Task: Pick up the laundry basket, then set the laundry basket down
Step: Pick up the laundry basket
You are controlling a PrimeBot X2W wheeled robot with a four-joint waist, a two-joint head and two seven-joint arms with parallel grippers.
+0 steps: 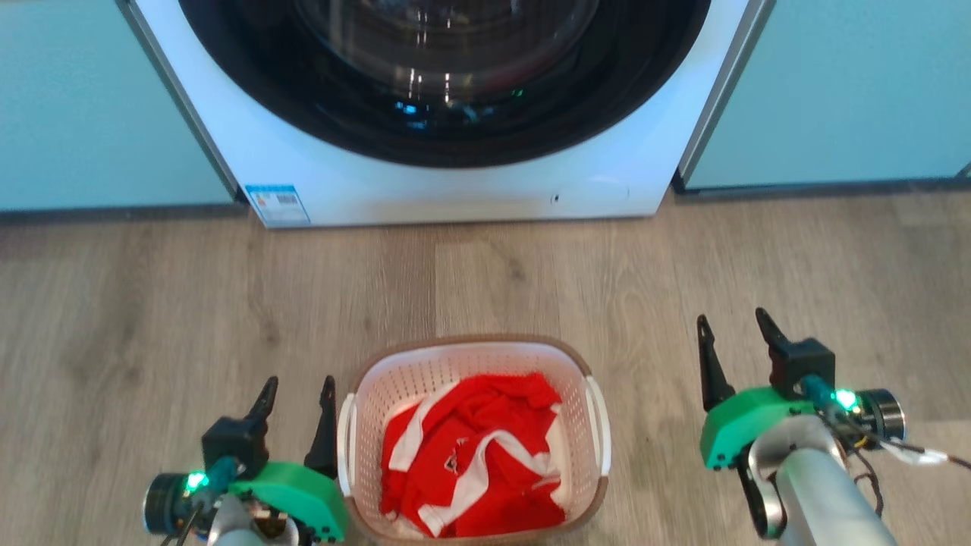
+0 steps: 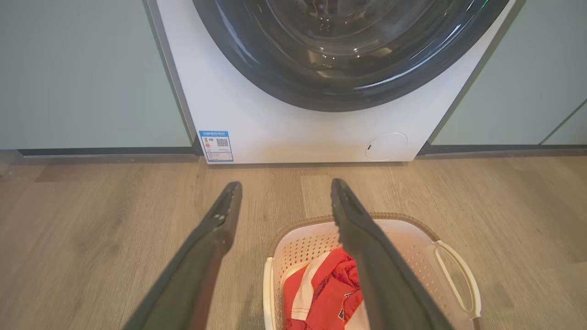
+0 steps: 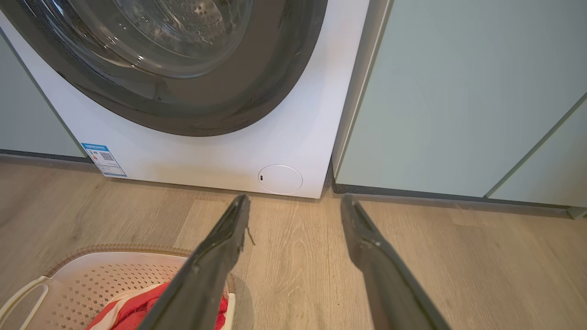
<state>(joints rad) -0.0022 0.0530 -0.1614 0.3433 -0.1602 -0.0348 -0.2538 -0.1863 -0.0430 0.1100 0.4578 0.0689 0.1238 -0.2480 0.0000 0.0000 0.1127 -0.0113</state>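
Head view. The laundry basket (image 1: 425,379) stands on the wood floor (image 1: 152,303) at lower centre, in front of the washer (image 1: 455,189), with a red-and-white garment (image 1: 470,455) inside. The left gripper (image 1: 300,383), lower left, has its fingers apart and holds nothing. Its inner finger is just beside the basket's side handle (image 1: 346,440), and we cannot tell whether they touch. The right gripper (image 1: 731,317), at the right, is also spread and empty, well apart from the basket.

We judge that neither arm grips the basket. Either the lift has not begun or the basket has already been set down, and these pictures do not settle which.

A blue-edged sticker (image 1: 278,205) sits at the washer's lower left corner, its print too small to read.

Left wrist view. The left fingers are apart over the floor, and the basket lies at lower right under the inner finger. The sticker (image 2: 217,145) shows a QR code and coloured bars, but the text is illegible.

Right wrist view. The right fingers are apart over bare floor, with the basket at lower left. The sticker is unreadable here too. We find no brand name. A small mark on the garment is too blurred to read.
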